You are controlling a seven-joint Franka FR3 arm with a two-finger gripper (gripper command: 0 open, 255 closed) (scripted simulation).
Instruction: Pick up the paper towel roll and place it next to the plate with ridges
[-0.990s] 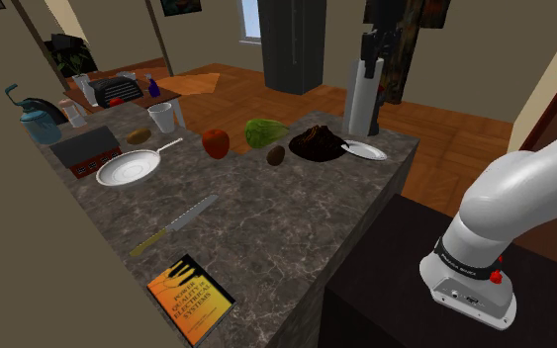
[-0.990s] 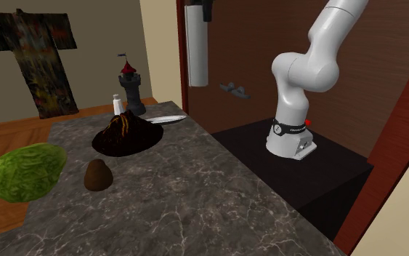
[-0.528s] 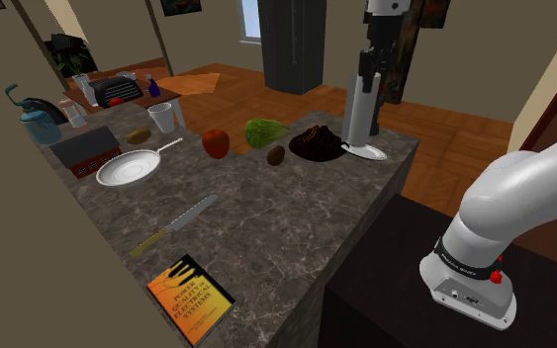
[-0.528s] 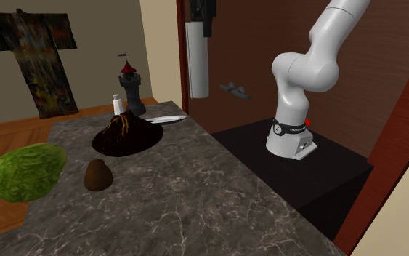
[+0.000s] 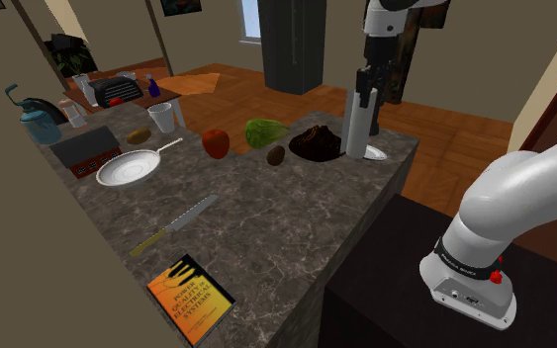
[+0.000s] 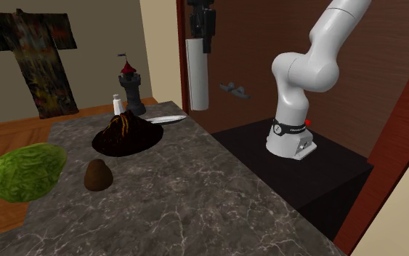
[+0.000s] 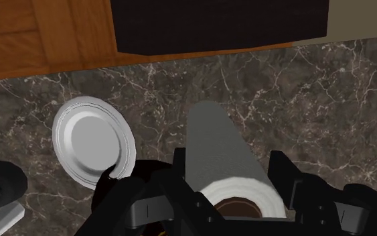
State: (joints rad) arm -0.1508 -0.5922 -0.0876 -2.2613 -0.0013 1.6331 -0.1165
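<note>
We show the paper towel roll [image 5: 356, 124] as pale grey-white with a brown core, the ridged plate [image 7: 90, 141] as white-grey, and the gripper [image 7: 228, 171] as black. The countertop [image 5: 266, 217] is dark grey stone veined in white. We note the green lettuce [image 6: 25, 171], the orange-and-black book [image 5: 191, 297] and the orange-brown plank floor [image 7: 39, 33].

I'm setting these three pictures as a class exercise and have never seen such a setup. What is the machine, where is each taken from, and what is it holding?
The machine is a white robot arm on a dark box, ending in a black two-finger gripper. One picture looks down from beside the box, another across the marbled counter towards the arm, the third from a camera on the hand. The gripper clasps a white paper towel roll, upright beside a ridged plate. Also on the counter: a pan, a knife, a book and a green leafy head.
</note>
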